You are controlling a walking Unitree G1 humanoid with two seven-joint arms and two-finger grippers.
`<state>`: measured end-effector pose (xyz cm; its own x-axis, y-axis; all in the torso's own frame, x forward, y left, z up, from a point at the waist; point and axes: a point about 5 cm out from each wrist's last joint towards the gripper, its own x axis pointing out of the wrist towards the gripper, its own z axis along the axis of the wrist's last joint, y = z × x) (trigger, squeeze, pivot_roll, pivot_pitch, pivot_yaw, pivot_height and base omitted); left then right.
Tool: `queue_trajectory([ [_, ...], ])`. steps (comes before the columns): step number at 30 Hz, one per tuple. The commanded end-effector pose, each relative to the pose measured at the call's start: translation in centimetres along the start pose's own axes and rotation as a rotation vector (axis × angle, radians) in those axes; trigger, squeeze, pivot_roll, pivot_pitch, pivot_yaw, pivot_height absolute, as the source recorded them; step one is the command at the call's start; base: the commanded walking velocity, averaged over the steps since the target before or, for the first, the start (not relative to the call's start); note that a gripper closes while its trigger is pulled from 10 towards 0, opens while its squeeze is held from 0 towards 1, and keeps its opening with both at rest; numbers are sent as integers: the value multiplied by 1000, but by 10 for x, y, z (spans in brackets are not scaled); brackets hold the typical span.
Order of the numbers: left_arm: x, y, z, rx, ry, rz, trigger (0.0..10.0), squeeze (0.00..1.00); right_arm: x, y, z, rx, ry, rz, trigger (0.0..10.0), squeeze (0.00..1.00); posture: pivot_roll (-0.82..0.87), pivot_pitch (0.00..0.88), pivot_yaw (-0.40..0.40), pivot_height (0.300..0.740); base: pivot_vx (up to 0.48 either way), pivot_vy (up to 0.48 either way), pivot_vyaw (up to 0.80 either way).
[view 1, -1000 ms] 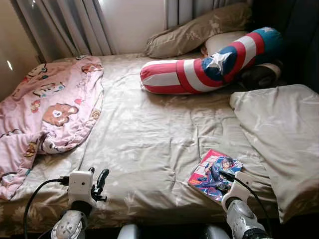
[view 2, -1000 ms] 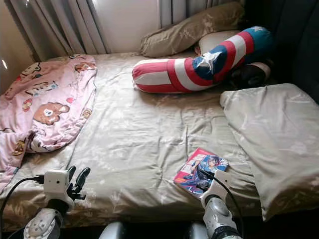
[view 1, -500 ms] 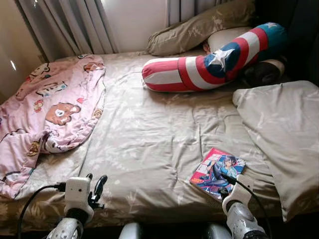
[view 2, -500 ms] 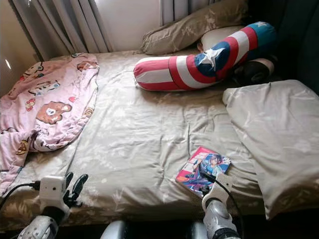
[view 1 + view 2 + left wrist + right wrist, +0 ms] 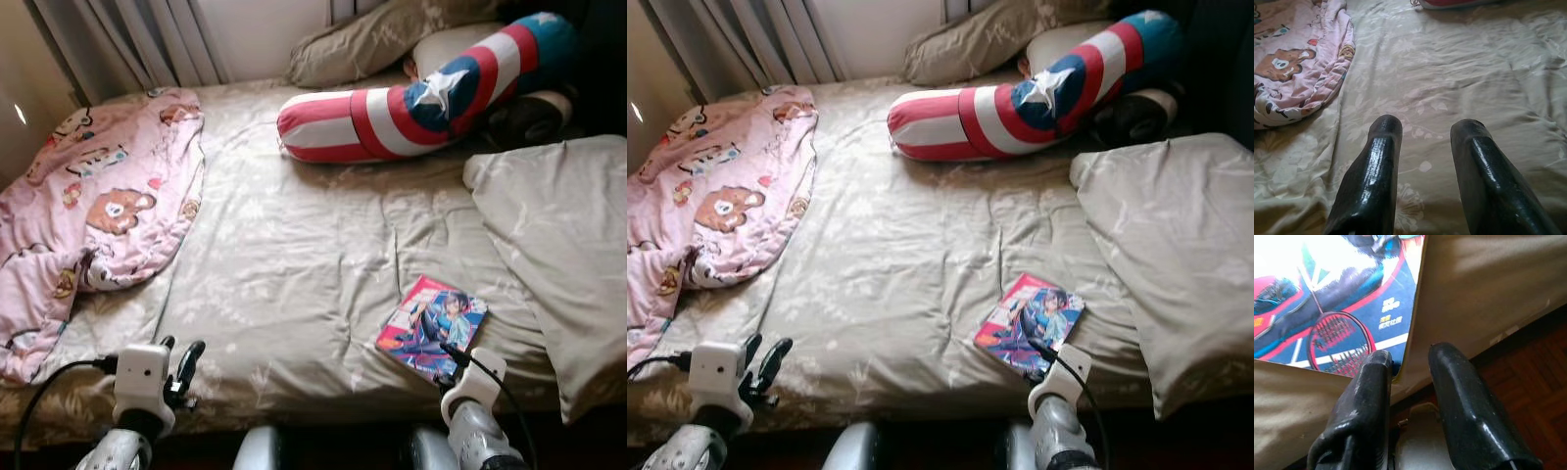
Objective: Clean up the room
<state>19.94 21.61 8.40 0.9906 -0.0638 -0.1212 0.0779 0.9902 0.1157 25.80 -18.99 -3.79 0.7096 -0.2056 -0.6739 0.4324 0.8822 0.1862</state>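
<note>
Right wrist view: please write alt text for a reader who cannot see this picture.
The right end effector, its two black fingers slightly apart, sits at the near corner of a colourful comic book lying on a beige bedsheet. The cover shows a badminton racket. Dark wooden floor shows past the bed's edge.

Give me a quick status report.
Right gripper open at colourful comic book on beige bedsheet. Left gripper open, over sheet. Nothing between.

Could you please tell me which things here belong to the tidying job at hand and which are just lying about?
In hand: comic book, right gripper at its near edge.
Lying about: pink blanket, striped bolster, pillows.
</note>
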Motion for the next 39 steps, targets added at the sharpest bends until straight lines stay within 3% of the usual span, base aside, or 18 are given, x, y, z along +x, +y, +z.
queue_trajectory([
  [1, -5, 5, 4, 13, 7, 9, 10000, 0, 0, 3, -3, 17, 17, 6, 10000, 0, 192, 132, 116, 608, 0, 0, 0],
  [7, -11, 5, 10, 32, 4, 7, 10000, 0, 0, 3, -4, 55, 33, 10, 10000, 0, 207, 147, 117, 608, 0, 0, 0],
  [13, -16, 6, 14, 40, 8, 9, 10000, 0, 0, 13, -4, 111, 48, 76, 10000, 0, 220, 158, 117, 608, 0, 0, 0],
  [39, -38, 2, 18, 70, 58, 14, 10000, 0, -15, 121, 33, 322, 31, 614, 10000, 0, 272, 179, 109, 608, 0, 0, 0],
])
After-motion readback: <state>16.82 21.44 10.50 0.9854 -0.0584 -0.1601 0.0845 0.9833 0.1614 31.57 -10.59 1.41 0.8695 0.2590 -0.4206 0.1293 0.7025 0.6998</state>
